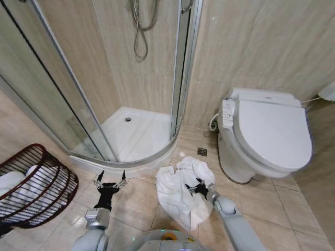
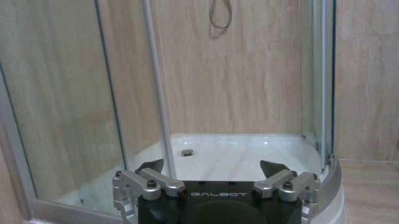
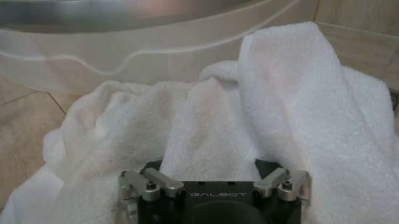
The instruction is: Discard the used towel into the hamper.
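Observation:
The used towel [image 1: 175,196] is white and lies crumpled on the tiled floor in front of the shower. My right gripper [image 1: 198,186] is down on its middle. In the right wrist view the right gripper [image 3: 212,164] stands open, its fingertips sunk into a raised fold of the towel [image 3: 206,107]. The hamper [image 1: 58,180], a dark reddish wire basket, stands at the far left with white cloth [image 1: 14,184] inside. My left gripper [image 1: 111,179] hovers open and empty between hamper and towel, facing the shower; it also appears in the left wrist view [image 2: 212,167].
A corner shower with a glass door [image 1: 78,94] and a raised white tray [image 1: 138,130] stands straight ahead. A white toilet [image 1: 269,133] is at the right, and a floor drain [image 1: 202,151] lies beside it. Bare tiles lie between the hamper and the towel.

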### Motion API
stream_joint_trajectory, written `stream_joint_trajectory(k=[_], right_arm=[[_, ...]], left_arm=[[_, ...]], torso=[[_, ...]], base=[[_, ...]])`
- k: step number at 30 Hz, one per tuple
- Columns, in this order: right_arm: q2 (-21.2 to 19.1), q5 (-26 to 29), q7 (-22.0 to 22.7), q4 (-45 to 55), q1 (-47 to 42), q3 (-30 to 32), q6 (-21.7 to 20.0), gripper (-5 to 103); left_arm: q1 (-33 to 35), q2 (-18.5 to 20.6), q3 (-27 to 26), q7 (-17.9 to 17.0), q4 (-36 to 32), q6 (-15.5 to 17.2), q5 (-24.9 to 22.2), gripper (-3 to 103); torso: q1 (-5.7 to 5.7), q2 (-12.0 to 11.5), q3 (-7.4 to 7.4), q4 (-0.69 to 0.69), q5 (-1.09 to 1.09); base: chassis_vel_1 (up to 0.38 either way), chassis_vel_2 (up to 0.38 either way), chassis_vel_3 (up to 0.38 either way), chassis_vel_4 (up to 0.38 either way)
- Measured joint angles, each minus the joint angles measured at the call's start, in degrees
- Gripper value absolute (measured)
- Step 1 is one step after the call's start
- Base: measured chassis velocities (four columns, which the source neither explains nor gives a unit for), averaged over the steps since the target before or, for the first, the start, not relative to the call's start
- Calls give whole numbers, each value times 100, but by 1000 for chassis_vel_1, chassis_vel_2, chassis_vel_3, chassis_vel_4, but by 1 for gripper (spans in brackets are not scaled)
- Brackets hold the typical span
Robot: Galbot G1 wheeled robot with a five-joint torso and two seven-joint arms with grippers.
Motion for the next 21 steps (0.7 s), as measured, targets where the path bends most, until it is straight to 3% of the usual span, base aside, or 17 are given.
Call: stream_joint_trajectory(k=[1, 2, 5, 7, 9, 10, 12, 13, 15, 16, 18, 19, 21], right_arm=[[0, 0, 0, 0, 0, 0, 0, 100], [8, -3, -8, -31, 13, 9, 4, 89], [15, -6, -35, -74, 36, 27, 22, 89], [26, 0, -38, -109, 57, 41, 31, 72], [35, 4, -40, -134, 69, 48, 41, 72], [41, 5, -44, -155, 77, 55, 51, 61], [52, 7, -54, -184, 87, 62, 68, 61], [65, 8, -62, -210, 95, 72, 85, 50], [84, 8, -73, -247, 106, 86, 102, 50], [97, 8, -82, -271, 112, 98, 113, 39], [120, 10, -92, -311, 127, 120, 136, 39], [129, 15, -97, -321, 130, 134, 142, 27], [136, 24, -98, -326, 134, 149, 151, 27]], left_arm=[[0, 0, 0, 0, 0, 0, 0, 100], [2, -2, -2, 0, -7, -2, 0, 100], [9, -1, -10, 0, -20, -8, -2, 100], [0, -5, -17, -2, -21, -13, -4, 100], [-5, -12, -18, -4, -21, -15, -5, 100], [-8, -19, -18, -6, -21, -17, -4, 100], [-8, -26, -18, -8, -23, -18, -5, 100], [-8, -33, -18, -9, -25, -20, -4, 100], [-8, -40, -17, -12, -27, -21, -4, 100], [-8, -44, -17, -12, -31, -22, -3, 100], [-7, -48, -16, -13, -50, -22, -3, 100], [-9, -50, -16, -14, -59, -22, -3, 100], [-12, -53, -13, -14, -66, -22, -3, 100]], torso=[[0, 0, 0, 0, 0], [0, 0, 0, 0, 0], [0, 1, 0, 0, 0], [0, 1, 1, 0, 0], [0, 1, 1, 0, 0], [1, 1, 1, 0, 0], [1, 1, 1, 0, -1], [1, 2, 1, 0, 0], [1, 2, 1, 0, 0], [1, 2, 1, 0, 0], [1, 2, 1, 0, 0], [1, 2, 1, 0, 0], [1, 2, 1, 0, 0]], base=[[0, 0, 0, 0], [0, 0, 0, 0], [0, 0, 0, 0], [0, 0, 0, 0], [0, 0, 0, 0], [0, 0, 0, 0], [0, 0, 0, 0], [0, 0, 0, 0], [0, 0, 0, 0], [0, 0, 0, 0], [0, 0, 0, 0], [0, 0, 0, 0], [0, 0, 0, 0]])
